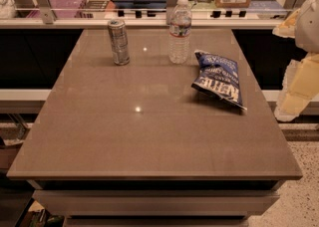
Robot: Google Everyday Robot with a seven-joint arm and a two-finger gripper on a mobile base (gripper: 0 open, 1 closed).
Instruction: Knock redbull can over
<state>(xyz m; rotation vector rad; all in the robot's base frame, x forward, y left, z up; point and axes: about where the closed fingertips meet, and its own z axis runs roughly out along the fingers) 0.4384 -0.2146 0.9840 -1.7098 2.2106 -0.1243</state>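
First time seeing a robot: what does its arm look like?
The arm at the right edge has chunky rounded shells, white above, pale yellow below. Its gripper, at the low end beside the table, looks cream-white. No cables or markings show.

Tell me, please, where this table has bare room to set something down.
The whole near half of the table is bare, as is the strip left of the redbull can. Crowded far right: water bottle, chip bag. The hand hangs beyond the right edge.
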